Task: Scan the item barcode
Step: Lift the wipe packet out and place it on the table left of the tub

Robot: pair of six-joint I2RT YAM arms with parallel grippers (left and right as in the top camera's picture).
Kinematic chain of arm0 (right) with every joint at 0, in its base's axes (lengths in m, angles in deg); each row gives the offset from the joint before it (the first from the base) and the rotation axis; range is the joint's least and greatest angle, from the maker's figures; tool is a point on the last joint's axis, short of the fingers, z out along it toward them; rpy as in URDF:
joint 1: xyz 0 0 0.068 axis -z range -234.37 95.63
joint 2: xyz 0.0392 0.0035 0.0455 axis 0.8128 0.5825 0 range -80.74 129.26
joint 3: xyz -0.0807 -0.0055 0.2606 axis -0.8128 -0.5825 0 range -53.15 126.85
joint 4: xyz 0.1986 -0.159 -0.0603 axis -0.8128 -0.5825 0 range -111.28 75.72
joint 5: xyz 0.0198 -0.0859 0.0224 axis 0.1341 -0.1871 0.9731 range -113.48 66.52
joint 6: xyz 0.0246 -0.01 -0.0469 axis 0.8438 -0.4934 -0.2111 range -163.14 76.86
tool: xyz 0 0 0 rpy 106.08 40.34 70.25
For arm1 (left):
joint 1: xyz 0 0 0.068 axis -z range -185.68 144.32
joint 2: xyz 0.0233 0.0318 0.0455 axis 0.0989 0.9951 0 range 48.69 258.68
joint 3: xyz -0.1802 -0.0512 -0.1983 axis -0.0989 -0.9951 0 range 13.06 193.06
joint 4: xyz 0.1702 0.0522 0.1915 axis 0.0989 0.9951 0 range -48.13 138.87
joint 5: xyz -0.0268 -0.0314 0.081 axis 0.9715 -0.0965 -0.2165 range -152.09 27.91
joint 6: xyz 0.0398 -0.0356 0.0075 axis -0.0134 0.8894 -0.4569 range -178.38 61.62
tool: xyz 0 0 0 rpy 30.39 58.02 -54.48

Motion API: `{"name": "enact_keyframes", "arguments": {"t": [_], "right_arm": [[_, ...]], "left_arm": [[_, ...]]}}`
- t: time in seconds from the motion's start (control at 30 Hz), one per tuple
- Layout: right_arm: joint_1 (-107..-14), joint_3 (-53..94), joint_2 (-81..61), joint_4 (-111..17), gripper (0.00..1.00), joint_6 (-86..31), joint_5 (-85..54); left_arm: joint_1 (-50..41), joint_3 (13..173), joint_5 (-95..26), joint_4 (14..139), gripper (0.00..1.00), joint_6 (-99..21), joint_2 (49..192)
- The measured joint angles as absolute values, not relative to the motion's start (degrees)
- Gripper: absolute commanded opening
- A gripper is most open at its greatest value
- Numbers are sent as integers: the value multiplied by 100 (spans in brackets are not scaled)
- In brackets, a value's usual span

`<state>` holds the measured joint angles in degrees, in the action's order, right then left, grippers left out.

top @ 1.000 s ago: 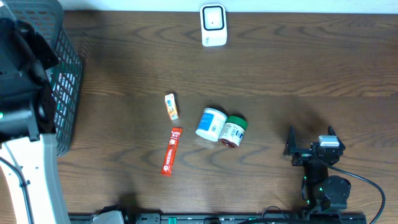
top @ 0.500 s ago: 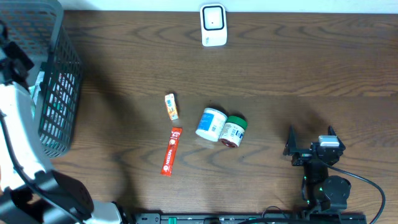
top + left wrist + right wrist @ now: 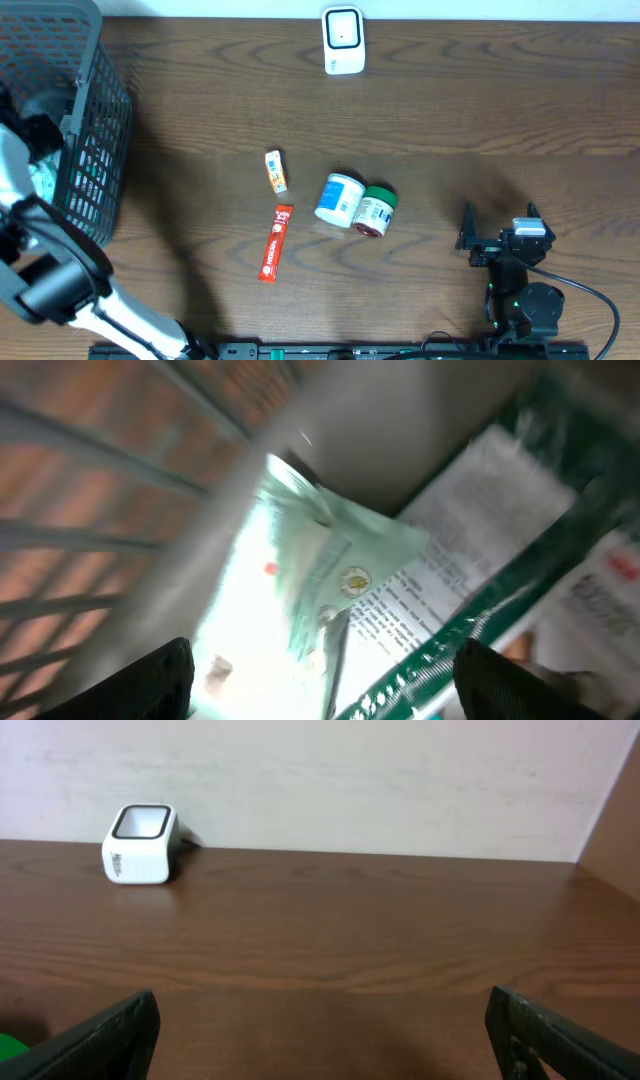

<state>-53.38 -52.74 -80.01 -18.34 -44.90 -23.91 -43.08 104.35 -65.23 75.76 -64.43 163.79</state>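
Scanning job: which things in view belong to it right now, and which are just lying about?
In the job:
white scanner
grey basket
packets inside the basket
left gripper, fingers open over them

Lying about, probably awaiting a scan:
small packet
red stick sachet
blue-and-white tub
green-lidded jar
right gripper, parked and open

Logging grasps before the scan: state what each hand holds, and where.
Nothing held. Left hand stands open over packets in the basket; right hand open above the table.
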Motion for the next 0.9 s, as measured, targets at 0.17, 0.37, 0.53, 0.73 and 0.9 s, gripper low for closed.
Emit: {"name": "enact_keyframes", "arguments": {"t": [0.17,0.37,0.53,0.73,0.9], "right_arm": [[-5338,-5274,-8001,-1834,99,-4488,-2391],[-5338,-5274,-8001,-1834,99,-4488,-2391],[-5338,-5274,-8001,-1834,99,-4490,-2391],[-5338,-5274,-8001,-1834,99,-4490,-2391],[-5338,-5274,-8001,-1834,99,-4490,-2391]], "left_arm": [[-4308,10435,-6479,7447,82,-6725,16871],[-4308,10435,-6661,7329,63,-6819,16981],[-4311,10435,-6851,7281,8,-6891,16981],[-4311,10439,-6956,7244,7,-6917,16972],[-4308,10439,-7091,7233,7,-6867,16825]]}}
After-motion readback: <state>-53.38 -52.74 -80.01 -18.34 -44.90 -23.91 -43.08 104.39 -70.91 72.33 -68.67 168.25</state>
